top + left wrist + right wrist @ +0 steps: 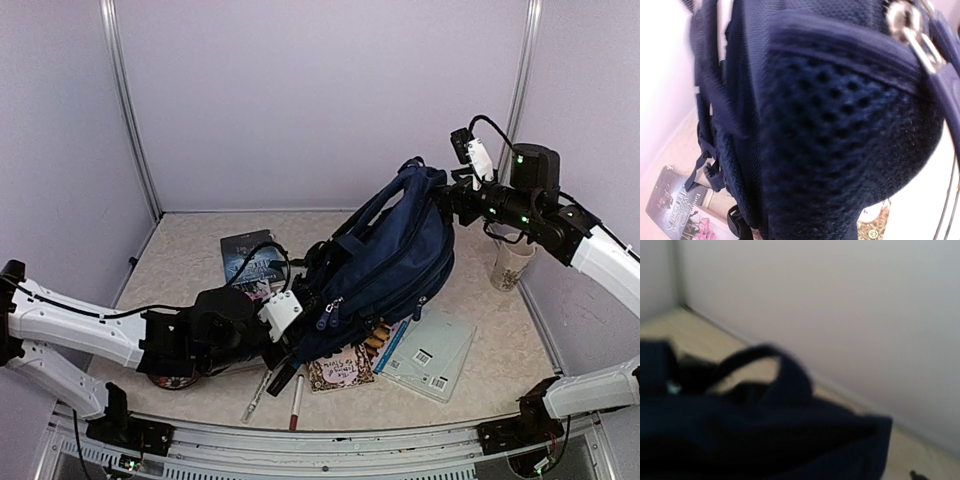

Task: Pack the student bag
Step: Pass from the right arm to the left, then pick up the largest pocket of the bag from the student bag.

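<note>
My left gripper (282,352) is closed down tight at the low near end of the student bag (385,265). From my left wrist I see mostly dark mesh (840,140) pressed up close and a metal zip pull (912,30), so I cannot tell whether fabric is pinched between the fingers. The bag lies slantwise across the middle of the table (190,250), its low end by my left arm and its top and carry handle (775,365) raised toward the far right. My right gripper (447,197) hangs just beside that top, and I cannot tell how wide it stands: its wrist view is a blur of dark cloth (765,440) and pale wall. Open tabletop lies along the back wall and in the far left corner. On the right the side wall is close, and a paper cup (512,266) stands under my right forearm. A dark book (243,256) lies behind the bag; its white lettering (675,210) is too skewed to read. Against the bag's near side are a patterned notebook (340,370), whose label is too small to read, a blue pen (390,348) and a pale booklet (432,350) with two barcode stickers. Two pens (257,395) (297,403) lie near the front edge, and a round flat thing (172,381) sits under my left arm.
</note>
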Tool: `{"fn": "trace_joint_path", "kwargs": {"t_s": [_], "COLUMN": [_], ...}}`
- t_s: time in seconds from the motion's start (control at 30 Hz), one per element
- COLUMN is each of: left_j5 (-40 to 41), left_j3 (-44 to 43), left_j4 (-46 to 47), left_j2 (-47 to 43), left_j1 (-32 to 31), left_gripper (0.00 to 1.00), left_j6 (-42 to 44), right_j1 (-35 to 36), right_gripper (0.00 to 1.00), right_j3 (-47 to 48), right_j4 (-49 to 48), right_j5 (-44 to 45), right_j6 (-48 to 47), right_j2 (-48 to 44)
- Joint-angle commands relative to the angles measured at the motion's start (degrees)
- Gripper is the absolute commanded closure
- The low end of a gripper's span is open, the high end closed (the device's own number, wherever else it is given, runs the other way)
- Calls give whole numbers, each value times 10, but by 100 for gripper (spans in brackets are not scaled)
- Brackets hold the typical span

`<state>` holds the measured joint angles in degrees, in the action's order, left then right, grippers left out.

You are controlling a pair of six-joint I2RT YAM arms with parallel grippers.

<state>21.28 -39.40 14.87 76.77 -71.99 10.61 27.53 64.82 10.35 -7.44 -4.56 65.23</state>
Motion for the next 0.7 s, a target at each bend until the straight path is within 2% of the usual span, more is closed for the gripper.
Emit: {"fn": "trace_joint_path", "kwargs": {"t_s": [0.0,0.13,0.27,0.37,0.43,0.53,0.6,0.67], "left_j5": [-34,-47,-45,-44,-46,-47,-53,-50], "left_j3": [-103,-117,-125,-143,-158,-168,-167,-167], "left_j4": [64,86,100,91,91,93,102,108], "left_j2": [-20,-31,-28,-27,-23,-12,-7,-2], "left_j1": [59,91,102,127,139,139,139,137], "left_gripper": [100,100,100,100,100,100,100,100], "left_j6": [-129,-190,-196,-203,-190,-179,-187,-194], "right_j1": [3,3,4,4,4,26,77,147], "right_gripper": [8,9,6,8,18,40,54,63], "right_j3": [53,138,170,181,184,178,159,150], "right_j4": [206,283,289,311,307,246,191,154], "right_j5": [91,66,68,11,-35,-95,-101,-68], "right_j6": [41,69,59,41,59,128,170,185], "right_j2": [-14,-16,-29,-24,-24,-18,-3,20]}}
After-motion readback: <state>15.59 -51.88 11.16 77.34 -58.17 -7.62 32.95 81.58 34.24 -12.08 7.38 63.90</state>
